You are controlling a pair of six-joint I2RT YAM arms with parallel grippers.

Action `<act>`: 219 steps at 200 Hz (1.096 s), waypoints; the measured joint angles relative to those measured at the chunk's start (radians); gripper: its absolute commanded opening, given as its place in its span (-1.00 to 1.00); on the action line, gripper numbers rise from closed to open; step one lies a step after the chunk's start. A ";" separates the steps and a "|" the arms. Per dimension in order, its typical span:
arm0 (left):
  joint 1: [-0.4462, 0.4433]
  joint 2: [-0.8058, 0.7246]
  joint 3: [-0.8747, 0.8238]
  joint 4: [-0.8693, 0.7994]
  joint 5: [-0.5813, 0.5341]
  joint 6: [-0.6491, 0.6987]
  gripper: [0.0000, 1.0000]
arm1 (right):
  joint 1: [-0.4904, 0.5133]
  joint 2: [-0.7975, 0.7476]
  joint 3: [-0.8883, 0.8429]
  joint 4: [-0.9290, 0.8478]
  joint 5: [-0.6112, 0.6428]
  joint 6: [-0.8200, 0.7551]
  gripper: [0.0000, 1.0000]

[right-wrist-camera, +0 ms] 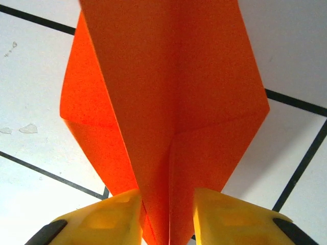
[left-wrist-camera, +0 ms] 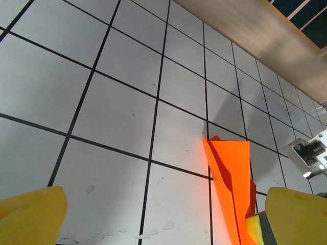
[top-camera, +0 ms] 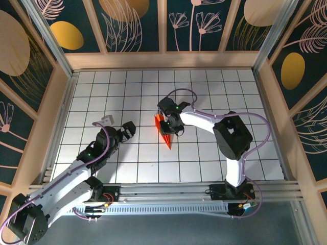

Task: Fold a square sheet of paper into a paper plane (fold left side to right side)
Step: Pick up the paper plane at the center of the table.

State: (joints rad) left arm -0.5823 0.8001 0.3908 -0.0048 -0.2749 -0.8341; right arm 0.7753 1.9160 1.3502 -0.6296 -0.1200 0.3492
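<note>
The right arm is raised from its base at the near right edge of the table, bent sharply at the elbow, and its forearm is stretched leftward toward the middle of the grid. The right gripper is tilted down onto the paper plane, which is found near the table's centre with its point directed at the near edge. From the right wrist, the yellow fingers are seen closing in from both sides on the raised centre fold of the paper plane, but the fold is not yet pinched between them.

The left arm is extended diagonally from the near left corner, kept low over the table, with its wrist turned toward the plane. The left gripper is held wide open, apart from the paper and to its left. In the left wrist view, its spread yellow fingers are seen at the bottom corners, and the paper plane is seen just beside the right-hand one.
</note>
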 measured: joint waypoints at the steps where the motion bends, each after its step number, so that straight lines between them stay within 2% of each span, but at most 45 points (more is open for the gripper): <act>1: 0.000 0.000 0.000 0.000 0.000 0.000 0.98 | 0.000 0.000 0.001 0.000 0.000 -0.001 -0.45; 58: 0.000 0.000 0.000 0.000 0.000 0.000 0.97 | 0.008 0.014 0.009 -0.004 0.016 0.000 -0.60; 219: 0.000 0.000 -0.010 0.000 0.000 0.000 0.97 | 0.025 0.071 0.025 -0.004 0.027 0.001 -0.74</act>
State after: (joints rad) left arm -0.5823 0.8001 0.3813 -0.0048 -0.2745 -0.8341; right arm 0.8005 1.9873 1.3750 -0.6334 -0.0933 0.3504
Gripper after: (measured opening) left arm 0.988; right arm 0.145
